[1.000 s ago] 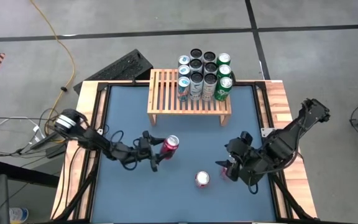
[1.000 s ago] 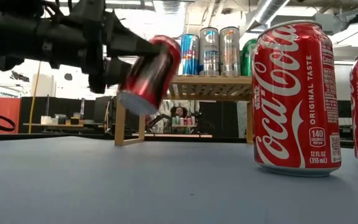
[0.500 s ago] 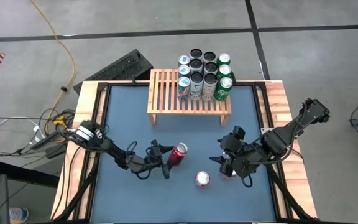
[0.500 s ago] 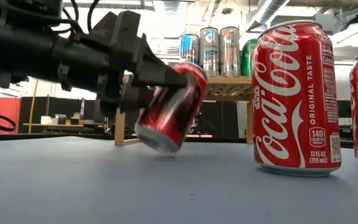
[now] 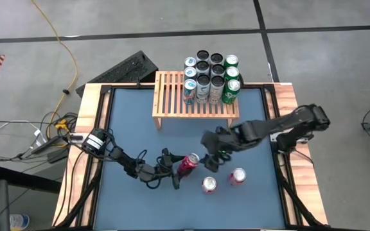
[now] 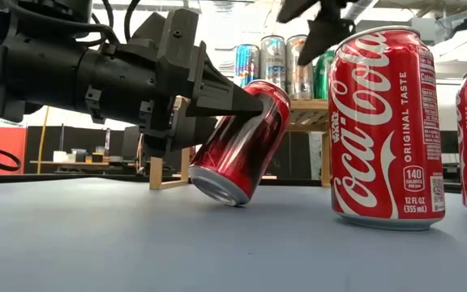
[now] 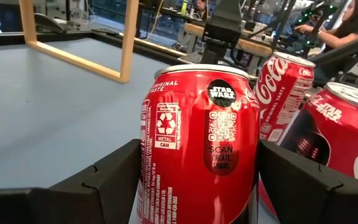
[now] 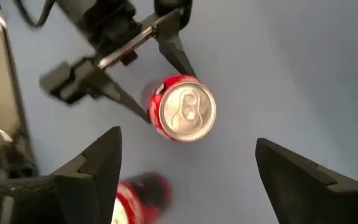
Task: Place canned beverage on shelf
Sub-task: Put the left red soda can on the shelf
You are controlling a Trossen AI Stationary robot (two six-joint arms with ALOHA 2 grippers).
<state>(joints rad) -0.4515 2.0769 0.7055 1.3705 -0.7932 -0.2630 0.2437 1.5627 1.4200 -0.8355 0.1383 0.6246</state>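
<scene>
The left gripper (image 5: 180, 172) jaws clamp a tilted red aluminium cola can (image 5: 188, 163) while the right gripper (image 5: 212, 159), jaws apart, hovers at its two o'clock, seemingly ready to take it toward the slatted light-wood shelf (image 5: 172, 96).

The low light-wood slatted shelf (image 5: 175, 96) stands at the table's far edge with upright cans (image 5: 211, 78) crowding its right end, while nearer — mid-table — a red Coca-Cola can (image 5: 187, 164) leans tilted beside two upright red cans (image 5: 209, 185) (image 5: 237, 176).
</scene>
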